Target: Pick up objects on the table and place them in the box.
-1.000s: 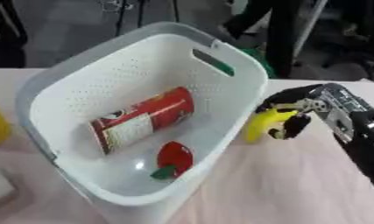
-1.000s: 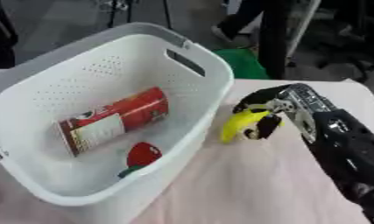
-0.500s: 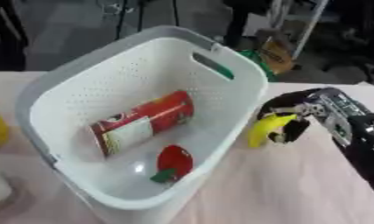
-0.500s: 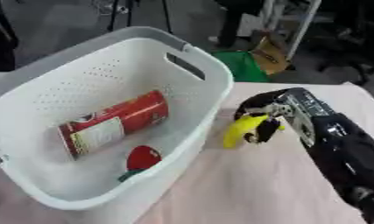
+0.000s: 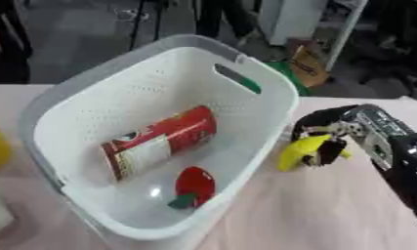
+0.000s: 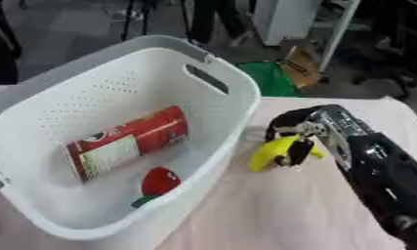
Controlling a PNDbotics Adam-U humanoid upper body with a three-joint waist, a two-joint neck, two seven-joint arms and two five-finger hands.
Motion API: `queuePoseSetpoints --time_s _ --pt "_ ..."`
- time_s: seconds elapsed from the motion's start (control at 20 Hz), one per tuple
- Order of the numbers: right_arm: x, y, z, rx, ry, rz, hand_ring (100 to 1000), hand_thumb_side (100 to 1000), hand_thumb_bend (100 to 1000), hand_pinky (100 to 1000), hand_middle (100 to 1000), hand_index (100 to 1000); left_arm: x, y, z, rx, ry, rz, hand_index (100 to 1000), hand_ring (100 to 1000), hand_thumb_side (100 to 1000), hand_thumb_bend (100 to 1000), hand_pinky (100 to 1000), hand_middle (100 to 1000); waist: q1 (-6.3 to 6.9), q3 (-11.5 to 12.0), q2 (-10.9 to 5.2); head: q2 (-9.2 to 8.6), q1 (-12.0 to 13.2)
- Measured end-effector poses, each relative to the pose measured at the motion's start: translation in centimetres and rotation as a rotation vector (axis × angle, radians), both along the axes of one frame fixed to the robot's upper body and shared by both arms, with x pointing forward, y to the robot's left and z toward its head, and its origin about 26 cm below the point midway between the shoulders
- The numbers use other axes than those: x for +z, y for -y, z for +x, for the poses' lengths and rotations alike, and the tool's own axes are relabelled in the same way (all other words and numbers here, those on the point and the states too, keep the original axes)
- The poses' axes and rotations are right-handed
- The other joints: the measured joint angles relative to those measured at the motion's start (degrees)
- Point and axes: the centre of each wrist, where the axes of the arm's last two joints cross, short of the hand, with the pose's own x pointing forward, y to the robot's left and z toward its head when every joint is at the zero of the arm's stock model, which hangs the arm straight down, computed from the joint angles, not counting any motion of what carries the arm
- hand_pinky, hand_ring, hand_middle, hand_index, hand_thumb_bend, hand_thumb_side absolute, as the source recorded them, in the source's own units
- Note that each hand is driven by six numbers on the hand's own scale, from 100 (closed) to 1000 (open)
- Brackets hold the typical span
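The right hand (image 6: 310,136) is curled around a yellow banana-shaped object (image 6: 271,152), held just beside the white perforated plastic basket (image 5: 271,97) to its left. The carrying step is judged underway; a lift over the rim is called for next, towards the red cylindrical can (image 5: 156,141).

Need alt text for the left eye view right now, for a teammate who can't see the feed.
The robot's right hand is curled round a yellow banana-shaped object just outside the right wall of a white perforated basket on a pinkish table. Inside the basket lie a red cylindrical can on its side and a small red object.
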Motion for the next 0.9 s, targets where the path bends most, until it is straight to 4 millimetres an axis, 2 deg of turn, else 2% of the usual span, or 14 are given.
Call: queuePoseSetpoints --time_s 0.35,0.5,0.55,0.6,0.9 --pt "-0.11 0.22 0.00 -0.006 0.000 -0.001 956 265 252 952 768 748 0.01 0.00 0.00 0.000 0.000 0.000 749 495 1000 100 653 600 0.04 0.00 0.00 -0.01 0.00" --pt "-0.26 0.30 -0.03 -0.009 -0.004 -0.004 939 277 264 941 707 652 0.01 0.00 0.00 0.000 0.000 0.000 749 495 1000 100 653 600 0.04 0.00 0.00 -0.03 0.00" --pt "-0.30 0.36 -0.05 -0.010 -0.002 -0.002 939 277 264 941 707 652 0.01 0.00 0.00 0.000 0.000 0.000 749 495 1000 100 653 600 0.04 0.00 0.00 -0.06 0.00" --pt "-0.36 0.41 -0.07 -0.010 0.000 -0.001 933 299 250 936 679 589 0.02 0.00 0.00 0.000 0.000 -0.001 749 495 1000 100 653 600 0.04 0.01 0.00 -0.08 0.00" --pt "-0.67 0.62 -0.08 -0.009 0.020 0.007 933 325 230 934 652 546 0.06 0.01 0.01 0.000 0.002 -0.001 750 495 1000 100 653 600 0.04 -0.02 0.00 -0.11 0.00"
